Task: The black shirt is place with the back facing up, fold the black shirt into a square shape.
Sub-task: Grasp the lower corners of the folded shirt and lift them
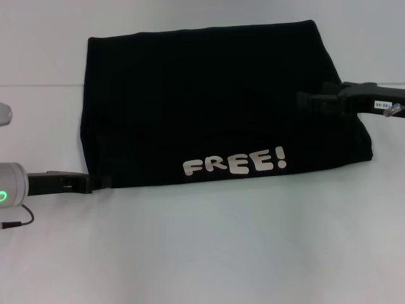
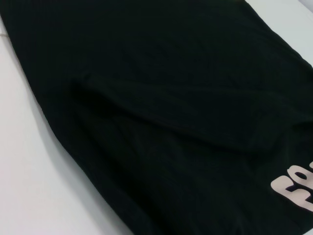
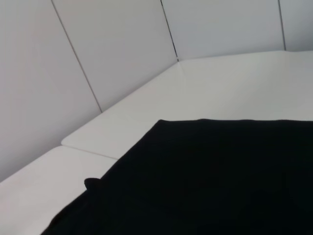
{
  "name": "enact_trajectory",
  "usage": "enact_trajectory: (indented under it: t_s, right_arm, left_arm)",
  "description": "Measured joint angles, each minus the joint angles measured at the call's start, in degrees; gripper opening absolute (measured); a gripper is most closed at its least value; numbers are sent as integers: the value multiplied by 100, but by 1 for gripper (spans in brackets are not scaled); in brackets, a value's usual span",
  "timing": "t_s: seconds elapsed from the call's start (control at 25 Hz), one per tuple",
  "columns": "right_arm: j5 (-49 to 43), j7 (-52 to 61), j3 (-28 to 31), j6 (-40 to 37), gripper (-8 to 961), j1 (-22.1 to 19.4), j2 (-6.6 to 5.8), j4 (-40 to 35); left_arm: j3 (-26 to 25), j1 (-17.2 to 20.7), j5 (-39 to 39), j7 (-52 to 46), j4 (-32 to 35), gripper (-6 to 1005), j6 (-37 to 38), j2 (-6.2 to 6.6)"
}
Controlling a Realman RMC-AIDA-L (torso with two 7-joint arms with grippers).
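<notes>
left hand [image 1: 85, 183] at black shirt [image 1: 215, 107] near corner, right hand [image 1: 304, 101] over its right edge

A white table [image 1: 202, 253] (one faint seam visible) meets grey wall panels [image 3: 112, 49].

Black shirt [image 1: 215, 101], pale "FREE!" print [image 1: 235, 164]; white table [image 1: 209, 253]

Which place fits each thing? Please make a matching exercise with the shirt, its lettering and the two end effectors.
Things:
1. black shirt
2. FREE! lettering
3. left end effector
4. right end effector

Places:
A. at the shirt's near left corner
B. over the shirt's right part
C. folded, spread on the white table
D. along the shirt's near edge

Pairs: 1-C, 2-D, 3-A, 4-B
</notes>
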Motion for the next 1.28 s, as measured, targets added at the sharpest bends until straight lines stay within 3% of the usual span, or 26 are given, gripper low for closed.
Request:
enact_trajectory:
  t_s: [0.16, 0.36, 0.48, 0.76, 0.92, 1.16, 1.28]
  right_arm:
    - [-85, 104, -18, 40, 890, -94, -65, -1]
    - [-688, 798, -20, 629, 880, -185, -259, 71]
    - [-879, 1079, -17, 727, 880, -295, -306, 41]
    - [-1243, 1640, -27, 614, 881, -442, -439, 59]
    - [-1473, 1665, -29, 694, 881, -404, -333, 74]
    - [-1517, 1595, -107, 1100, 876, -300, -45, 92]
    - [-1519, 1591, -194, 1230, 873, -273, 15, 96]
  left_arm:
    - [3, -13, 0, 1, 1, 242, -11, 18]
    - [-10, -23, -1, 7, 5, 118, -13, 31]
    - [-15, -29, -2, 15, 11, 44, -10, 34]
    - [1, -71, 1, 32, 15, -2, -10, 61]
    - [5, -123, 44, 38, 2, -2, -8, 68]
    - [-3, -157, 57, 44, -1, -1, -11, 89]
    - [-11, -157, 60, 45, -1, -1, -10, 101]
